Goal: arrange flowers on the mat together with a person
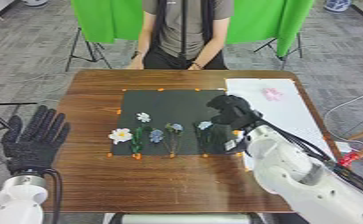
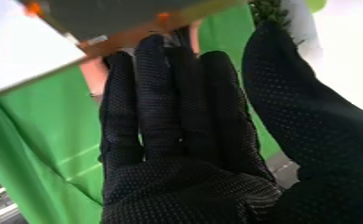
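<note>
In the head view, my left hand [image 1: 37, 141] is open beside the table's left edge. My right hand [image 1: 234, 112] is at the dark mat's right edge. Its straight fingers [image 2: 164, 100] and separate thumb appear in the right wrist view, where the hand [image 2: 191, 187] is open with nothing seen in it. On the mat [image 1: 173, 100] lie a large white flower [image 1: 120, 135], a small white flower [image 1: 144, 117] and several blue flowers: one [image 1: 156, 135], another [image 1: 177, 127], and a pale one [image 1: 204, 125] left of my right hand. A pink flower [image 1: 272, 94] lies on the white sheet.
The white sheet [image 1: 288, 112] covers the right part of the brown table [image 1: 160, 185], beside the mat. Orange pieces mark the mat's borders. My right forearm crosses the table's right front area. A green cloth [image 1: 97, 20] hangs beyond the far edge.
</note>
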Controlling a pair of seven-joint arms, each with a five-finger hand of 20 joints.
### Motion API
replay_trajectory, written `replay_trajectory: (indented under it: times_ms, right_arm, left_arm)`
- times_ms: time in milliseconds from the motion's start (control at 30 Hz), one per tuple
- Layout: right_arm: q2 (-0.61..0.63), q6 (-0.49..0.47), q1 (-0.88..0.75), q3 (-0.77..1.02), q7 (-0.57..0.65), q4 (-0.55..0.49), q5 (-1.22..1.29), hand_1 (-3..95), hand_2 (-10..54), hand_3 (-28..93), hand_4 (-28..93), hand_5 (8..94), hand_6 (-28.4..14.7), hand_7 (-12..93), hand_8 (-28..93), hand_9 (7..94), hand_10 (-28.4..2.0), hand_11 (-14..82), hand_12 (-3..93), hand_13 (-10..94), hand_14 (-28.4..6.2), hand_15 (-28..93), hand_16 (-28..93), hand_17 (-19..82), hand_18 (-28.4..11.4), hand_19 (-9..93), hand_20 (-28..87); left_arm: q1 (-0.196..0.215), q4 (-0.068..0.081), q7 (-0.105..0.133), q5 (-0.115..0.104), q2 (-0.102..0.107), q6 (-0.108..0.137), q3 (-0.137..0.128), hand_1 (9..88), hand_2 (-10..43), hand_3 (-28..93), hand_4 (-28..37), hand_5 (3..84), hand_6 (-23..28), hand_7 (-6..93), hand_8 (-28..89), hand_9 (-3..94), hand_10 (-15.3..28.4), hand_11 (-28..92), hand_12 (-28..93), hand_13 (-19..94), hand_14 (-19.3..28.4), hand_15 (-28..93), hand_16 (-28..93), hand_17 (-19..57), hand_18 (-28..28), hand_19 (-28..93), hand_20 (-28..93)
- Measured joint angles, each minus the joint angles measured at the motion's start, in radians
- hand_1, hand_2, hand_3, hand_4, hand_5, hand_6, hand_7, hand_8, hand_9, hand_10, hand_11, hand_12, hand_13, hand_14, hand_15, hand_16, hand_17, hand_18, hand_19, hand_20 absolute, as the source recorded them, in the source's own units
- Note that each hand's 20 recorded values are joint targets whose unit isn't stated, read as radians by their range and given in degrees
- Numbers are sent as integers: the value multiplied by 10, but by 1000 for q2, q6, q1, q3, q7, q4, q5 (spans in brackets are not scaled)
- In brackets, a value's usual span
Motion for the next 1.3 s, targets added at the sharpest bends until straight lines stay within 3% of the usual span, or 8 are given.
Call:
replay_trajectory:
  times_ms: [133, 233, 433, 600, 700, 900, 1033, 1300]
  right_arm:
    - [13, -12, -73, 109, -46, -58, 65, 336, 32, 763, -282, 435, -35, 174, -132, 443, -153, 104, 152, 348, -133, 260, 149, 178, -137, 443, 105]
    - [4, -34, -149, 240, -140, -78, 230, 294, 76, 738, -275, 402, -46, 150, -121, 393, -165, 85, 146, 299, -142, 232, 140, 153, -140, 418, 96]
    - [-72, -271, -297, 522, -297, -86, 562, 161, 89, 712, -253, 388, -50, 102, -94, 369, -167, 48, 142, 285, -151, 179, 162, 129, -156, 354, 100]
    - [-122, -246, -397, 618, -389, -85, 760, 110, 66, 700, -252, 364, -50, 69, -75, 347, -168, 27, 151, 285, -150, 107, 204, 108, -165, 333, 121]
    - [-151, -223, -455, 658, -454, -84, 932, 110, 42, 698, -252, 344, -56, 57, -70, 329, -171, 21, 149, 275, -152, 81, 227, 103, -164, 321, 119]
    - [-214, -263, -542, 747, -447, -90, 1200, 118, 35, 695, -252, 336, -59, 45, -61, 321, -172, 19, 150, 275, -152, 62, 250, 103, -164, 313, 123]
    - [-212, -261, -585, 770, -441, -103, 1237, 124, 36, 697, -250, 338, -60, 48, -61, 325, -173, 20, 150, 281, -152, 60, 256, 103, -165, 317, 126]
    - [-207, -222, -619, 780, -442, -112, 1229, 157, -6, 711, -243, 340, -59, 58, -64, 330, -172, 22, 152, 286, -147, 61, 262, 104, -164, 322, 126]
  left_arm:
    - [14, -6, 11, 8, 0, 0, -26, 263, 140, 690, -283, 437, 88, 145, -104, 372, 138, 188, 73, 243, 129, 255, -73, -50, 108, 262, 96]
    - [19, -7, 11, 36, 0, -1, -34, 262, 140, 690, -283, 436, 88, 141, -105, 370, 138, 185, 71, 243, 128, 248, -74, -49, 109, 261, 96]
    - [23, -6, 6, 92, -2, -15, -61, 262, 142, 685, -283, 432, 87, 137, -103, 366, 137, 181, 70, 241, 124, 240, -74, -50, 108, 258, 95]
    - [23, -6, -5, 125, -1, -21, -75, 261, 142, 685, -283, 431, 86, 135, -102, 365, 136, 179, 70, 242, 124, 237, -72, -50, 109, 258, 96]
    - [23, -6, -6, 127, 1, -22, -76, 261, 142, 685, -283, 431, 86, 134, -102, 365, 135, 179, 71, 243, 124, 237, -71, -51, 109, 258, 96]
    - [21, -6, -7, 117, 2, -33, -74, 252, 137, 684, -283, 396, 74, 126, -103, 345, 130, 170, 68, 240, 124, 234, -71, -51, 110, 257, 95]
    - [22, -6, 2, 98, 2, -41, -73, 249, 135, 684, -283, 392, 73, 126, -103, 343, 128, 167, 67, 241, 125, 226, -69, -52, 111, 255, 95]
    - [25, -8, 4, 96, -1, -45, -74, 251, 137, 683, -283, 408, 77, 127, -103, 353, 130, 172, 68, 244, 122, 222, -65, -51, 112, 255, 97]
